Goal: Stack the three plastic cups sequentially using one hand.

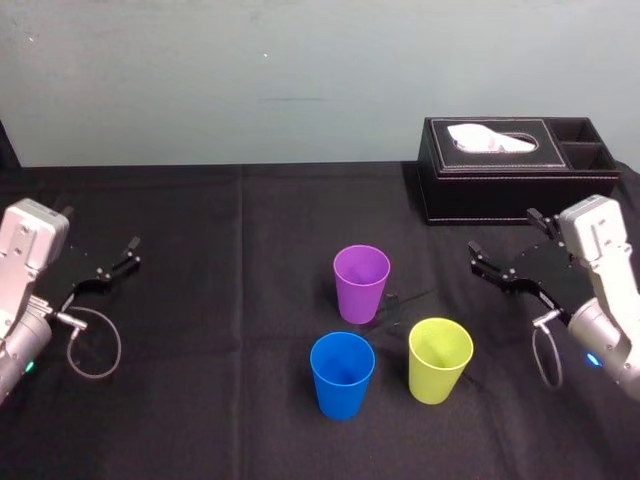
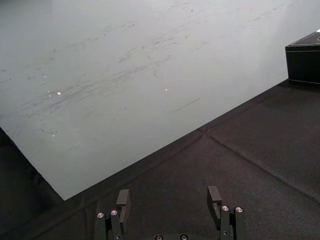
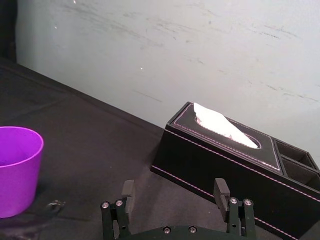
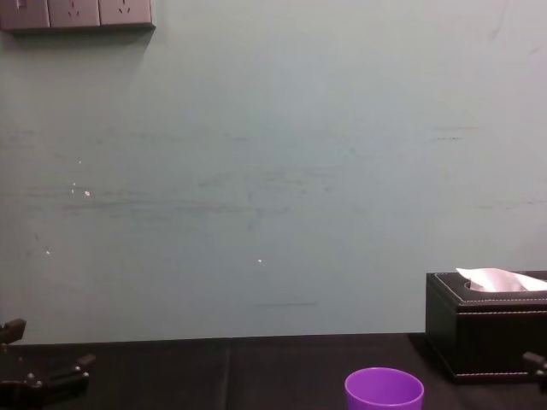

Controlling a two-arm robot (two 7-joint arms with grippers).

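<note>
On the black-clothed desk, three smooth round plastic tumblers stand upright, mouths up, in a loose triangle: the purple cup at the back, the blue cup front-left, the yellow-green cup front-right. None touch and none are nested yet. That spacing leaves room for fingers to slip around each rim. The right claw hovers wide open and empty just to their right, in front of the black tissue box, pointing inward. Being closer, it is likely the working hand. Over at the far left, the left claw hangs wide open too, empty and well clear, looking parked.
</note>
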